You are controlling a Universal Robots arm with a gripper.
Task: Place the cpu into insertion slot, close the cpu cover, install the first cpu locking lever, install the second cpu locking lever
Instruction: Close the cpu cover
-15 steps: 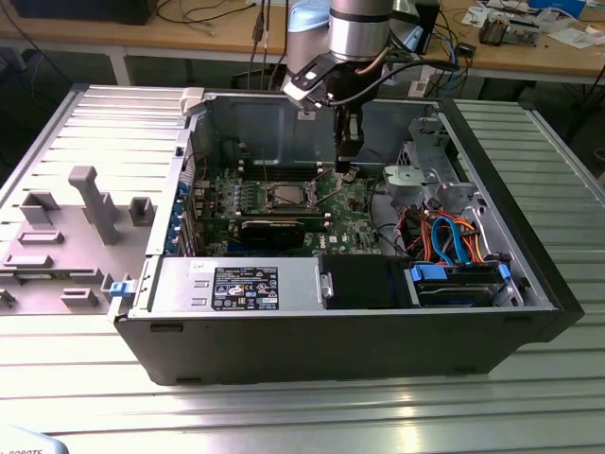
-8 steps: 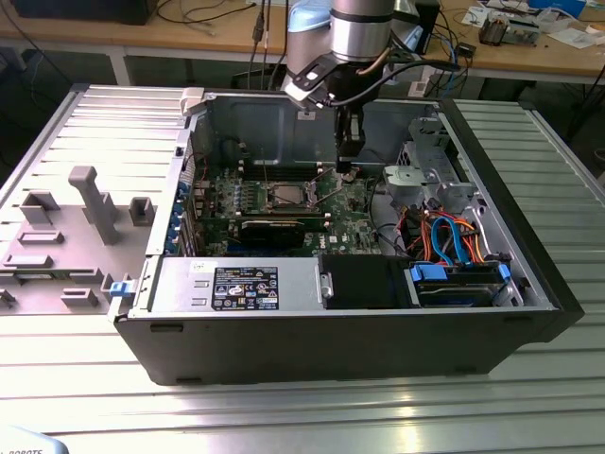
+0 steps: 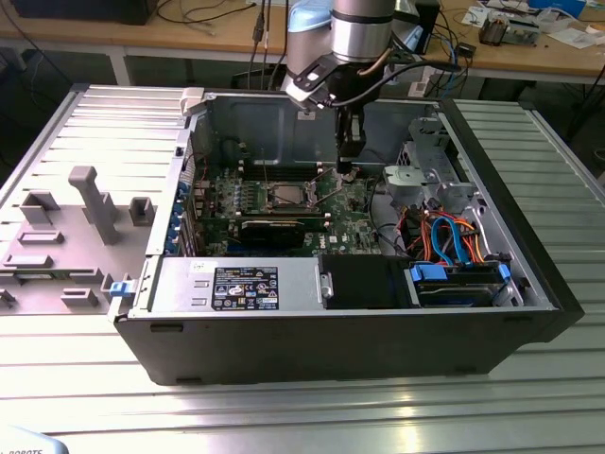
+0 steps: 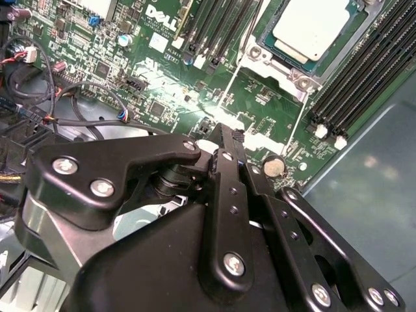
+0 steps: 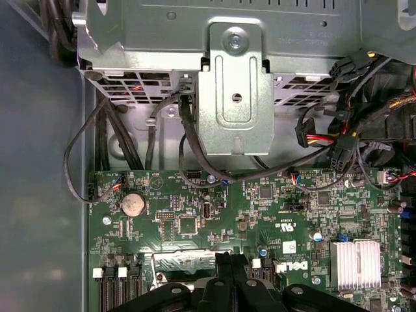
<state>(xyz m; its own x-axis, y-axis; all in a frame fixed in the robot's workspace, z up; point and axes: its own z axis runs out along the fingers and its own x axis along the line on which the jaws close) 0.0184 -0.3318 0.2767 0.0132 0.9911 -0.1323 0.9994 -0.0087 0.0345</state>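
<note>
Silver arm with pale-blue joint cap and cables; black gripper linkage with silver screws.

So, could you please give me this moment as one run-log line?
cpu: seated on motherboard | cpu cover: still open | gripper: shut, nothing visibly held, low over the board beside the cover

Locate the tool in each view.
Exterior view: tool inside the case, tip over the board, toward the exterior view's right of the cpu.
Second wrist view: tool in the foreground, tip near the coin cell.
First wrist view: tool over the board, coin cell farther off.
Shared landmark: the board.
</note>
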